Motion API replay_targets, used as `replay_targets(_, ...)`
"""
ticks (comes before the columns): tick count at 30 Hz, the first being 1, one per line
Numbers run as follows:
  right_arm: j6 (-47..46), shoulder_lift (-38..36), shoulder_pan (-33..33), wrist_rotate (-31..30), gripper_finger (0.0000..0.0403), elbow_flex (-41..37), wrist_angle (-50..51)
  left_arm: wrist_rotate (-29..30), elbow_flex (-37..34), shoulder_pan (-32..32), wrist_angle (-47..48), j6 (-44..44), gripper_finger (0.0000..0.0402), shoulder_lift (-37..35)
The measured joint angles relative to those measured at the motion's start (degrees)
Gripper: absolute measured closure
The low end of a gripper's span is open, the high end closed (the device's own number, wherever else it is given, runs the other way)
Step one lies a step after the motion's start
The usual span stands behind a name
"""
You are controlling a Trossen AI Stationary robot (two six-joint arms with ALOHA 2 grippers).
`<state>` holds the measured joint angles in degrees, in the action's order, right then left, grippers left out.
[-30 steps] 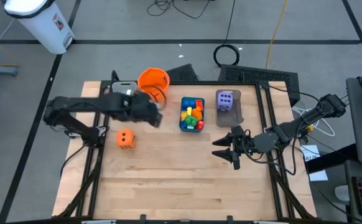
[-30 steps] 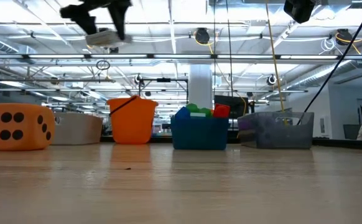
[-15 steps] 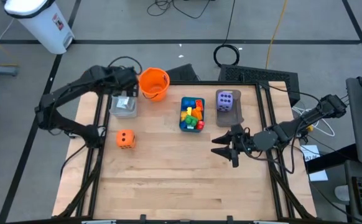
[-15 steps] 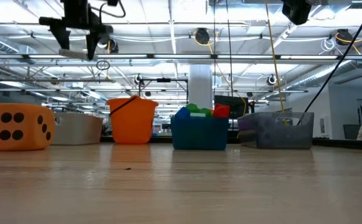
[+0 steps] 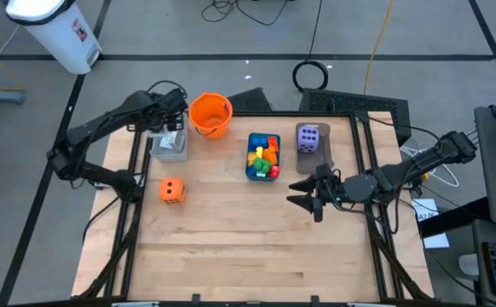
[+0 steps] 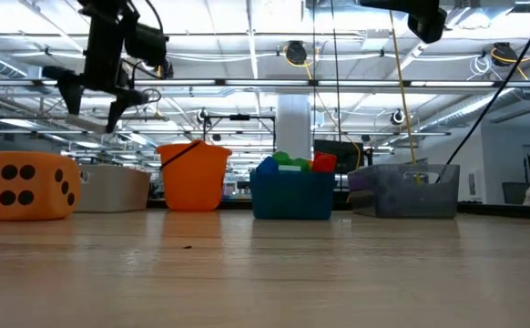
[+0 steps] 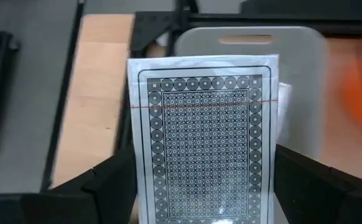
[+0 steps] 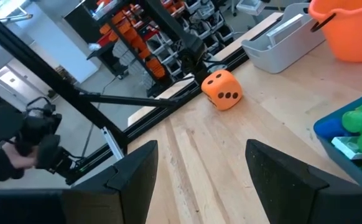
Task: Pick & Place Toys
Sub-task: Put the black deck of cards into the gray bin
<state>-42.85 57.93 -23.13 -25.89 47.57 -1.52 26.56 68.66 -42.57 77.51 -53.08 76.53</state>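
My left gripper (image 5: pixel 173 126) is above the grey tray (image 5: pixel 168 147) at the table's far left, shut on a white card with a black printed pattern (image 7: pixel 203 137). In the low view the card (image 6: pixel 85 118) shows edge-on and tilted under the fingers, well above the tray. My right gripper (image 5: pixel 302 195) is open and empty, above the table right of centre. The orange die (image 5: pixel 172 190) rests on the table. The purple die (image 5: pixel 309 137) sits in another grey tray (image 5: pixel 319 159). Bright bricks (image 5: pixel 265 155) fill the blue tray (image 5: pixel 250 170). My left gripper holds the card between its two fingers (image 7: pixel 116 183), which stand at the card's two long edges (image 7: pixel 134 180) near its near end. The fingers point down from above. The card is lifted clear, tilted, with its patterned face toward the wrist camera.
The orange bucket (image 5: pixel 210 114) stands at the far edge between the left grey tray and the blue tray. The near half of the wooden table (image 5: pixel 248 256) holds no objects. Black frame rails run along the table's left and right sides.
My left gripper has swung from just in front of the orange bucket toward the table's far left, to above the left grey tray, carrying the card. It has also come down somewhat. My right gripper has shifted slightly toward the far edge.
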Motion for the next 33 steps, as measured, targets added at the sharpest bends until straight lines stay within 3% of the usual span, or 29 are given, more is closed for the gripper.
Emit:
replay_targets(12,0.25,-0.02,4.09,0.09,0.0167,0.0,0.08,2.02,-6.11,-7.41,-8.0,7.56,0.0089,2.31)
replay_targets(20,0.43,0.01,6.58,0.29,0.0167,0.0,0.99,2.93,-6.18,-7.61,-10.14,9.26,0.0089,8.98)
replay_targets(33,0.66,0.03,6.72,0.39,0.0167,0.0,3.93,-1.75,-6.18,-5.85,-14.71,11.41,0.0089,14.68)
